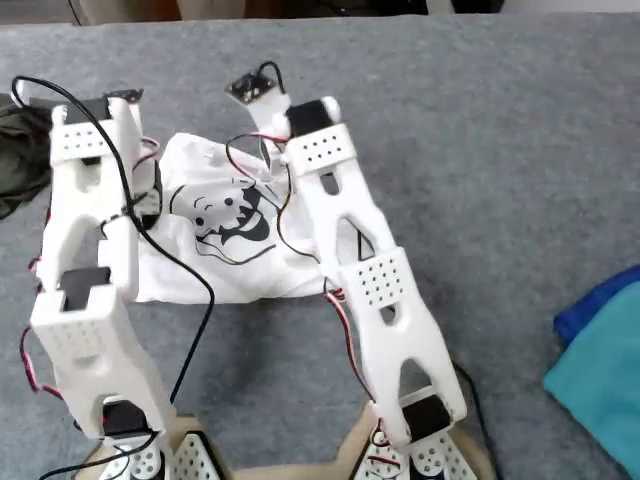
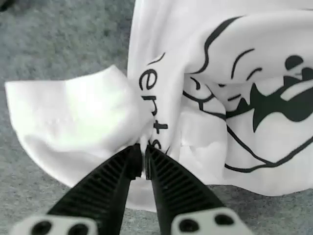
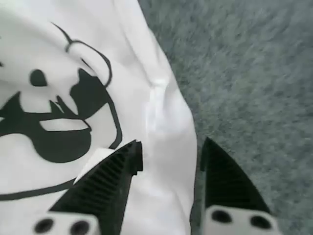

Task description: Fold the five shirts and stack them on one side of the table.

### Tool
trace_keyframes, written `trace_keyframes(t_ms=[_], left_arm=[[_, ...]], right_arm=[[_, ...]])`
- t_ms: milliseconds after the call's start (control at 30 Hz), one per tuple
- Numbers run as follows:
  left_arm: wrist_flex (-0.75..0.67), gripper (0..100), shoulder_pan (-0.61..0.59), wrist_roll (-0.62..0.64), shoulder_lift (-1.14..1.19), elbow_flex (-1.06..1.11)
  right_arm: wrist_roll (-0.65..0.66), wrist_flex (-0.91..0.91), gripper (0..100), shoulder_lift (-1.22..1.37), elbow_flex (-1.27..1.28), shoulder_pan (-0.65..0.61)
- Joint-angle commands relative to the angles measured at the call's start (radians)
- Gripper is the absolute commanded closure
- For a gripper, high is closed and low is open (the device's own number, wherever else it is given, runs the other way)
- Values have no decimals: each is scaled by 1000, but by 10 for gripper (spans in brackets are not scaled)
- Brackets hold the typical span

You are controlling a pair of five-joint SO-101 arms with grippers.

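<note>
White cartoon-print cloth shirt [image 1: 240, 270] crumpled centre-left on grey felt table [image 1: 500, 150]; left gripper [image 2: 143, 154] clamped on bunched sleeve fabric, likely to pull a fold; right gripper [image 3: 171, 147] jaws apart straddling the shirt edge, ready to pinch

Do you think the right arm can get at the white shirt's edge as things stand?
Probably yes: the right gripper is open, with the edge of the white shirt lying between its fingers.

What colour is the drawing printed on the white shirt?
Black. The drawing on the white shirt shows best in the left wrist view.
</note>
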Motion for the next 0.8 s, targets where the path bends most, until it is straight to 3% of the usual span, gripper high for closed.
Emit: trace_keyframes(t_ms=[0, 100, 400, 500, 767], left_arm=[[-71, 981, 29, 11, -180, 219], [-147, 981, 12, 5, -312, 428], [-259, 981, -219, -60, -768, 898], [-253, 981, -299, -94, -892, 980], [-261, 979, -345, -129, -1000, 1091]], right_arm=[[-5, 23, 898, 24, -54, -1], [-5, 52, 998, 21, -56, 8], [-5, 69, 991, -143, -18, 116], [69, 68, 989, -228, 21, 131], [114, 8, 749, -300, 25, 127]])
